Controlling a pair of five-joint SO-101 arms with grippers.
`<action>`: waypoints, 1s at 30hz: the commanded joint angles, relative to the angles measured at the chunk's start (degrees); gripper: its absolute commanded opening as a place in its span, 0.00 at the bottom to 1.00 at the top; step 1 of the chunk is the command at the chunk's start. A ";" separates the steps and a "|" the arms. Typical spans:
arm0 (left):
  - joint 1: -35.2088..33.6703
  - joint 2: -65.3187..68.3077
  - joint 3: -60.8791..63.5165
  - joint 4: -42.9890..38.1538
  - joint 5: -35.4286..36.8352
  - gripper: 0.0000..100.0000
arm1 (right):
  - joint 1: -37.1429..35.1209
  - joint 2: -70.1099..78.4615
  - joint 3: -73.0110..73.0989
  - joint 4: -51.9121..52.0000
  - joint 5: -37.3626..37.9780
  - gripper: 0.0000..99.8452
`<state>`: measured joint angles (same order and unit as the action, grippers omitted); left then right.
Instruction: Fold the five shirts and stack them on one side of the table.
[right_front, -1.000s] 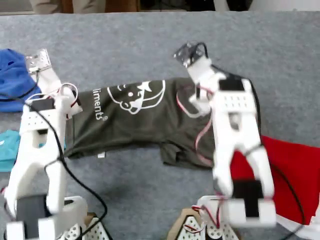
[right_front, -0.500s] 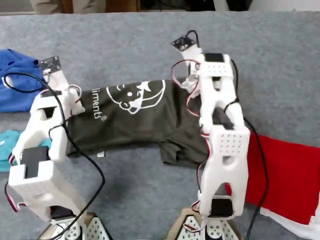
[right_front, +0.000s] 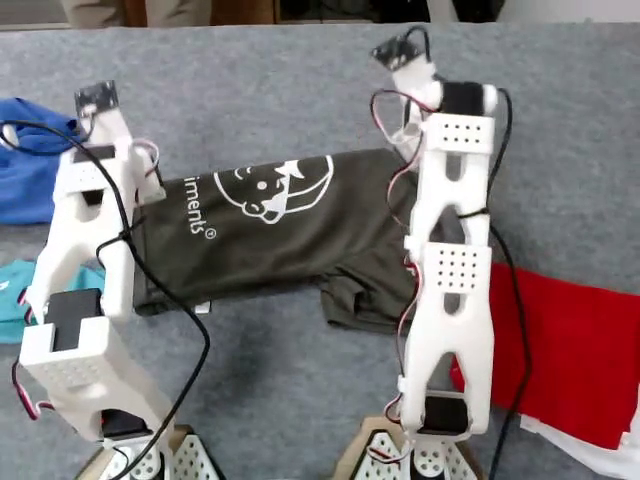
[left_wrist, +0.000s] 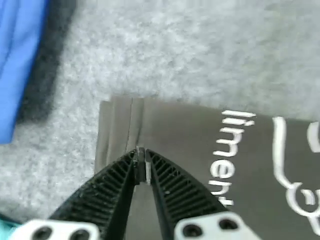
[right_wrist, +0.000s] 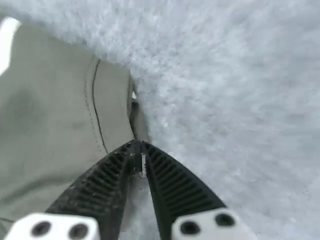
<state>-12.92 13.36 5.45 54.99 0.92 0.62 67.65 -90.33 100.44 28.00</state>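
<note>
The dark shirt (right_front: 270, 230) lies in the middle of the gray table (right_front: 250, 70), with its white drawing facing up. The left gripper (left_wrist: 140, 162) has its two black fingers pressed together, pinching the shirt close to its folded edge on the side near the blue shirt (right_front: 25, 170). The right gripper (right_wrist: 138, 157) is pressed together too, and it pinches the shirt's other end right at the edge. How much cloth sits between the tips is hard to see.

From above, the white right arm (right_front: 450, 250) covers that end of the shirt, so its shape there is hidden. A bunched-up bit of the shirt peeks out beside the arm, on the side near the robot.

The blue shirt is cut off at the side of the high view. A teal shirt (right_front: 15, 290) sits partly behind the left arm (right_front: 80, 250). A red shirt (right_front: 570, 350) goes under the right arm and runs off the other side. A bit of white cloth (right_front: 600, 450) shows in the corner, too little to tell what it is.
</note>
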 joint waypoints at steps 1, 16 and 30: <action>0.62 -0.66 -12.04 7.03 0.35 0.02 | -0.75 -4.00 -3.12 2.02 -0.09 0.00; -1.58 20.97 -23.65 8.00 0.26 0.02 | -6.11 2.95 8.66 -9.67 -5.45 0.00; -0.53 24.48 -37.71 18.64 0.00 0.02 | -2.77 2.77 -1.01 -3.16 -2.02 0.00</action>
<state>-15.03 39.38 -26.29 70.37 1.10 -3.34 73.71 -86.02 94.20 25.36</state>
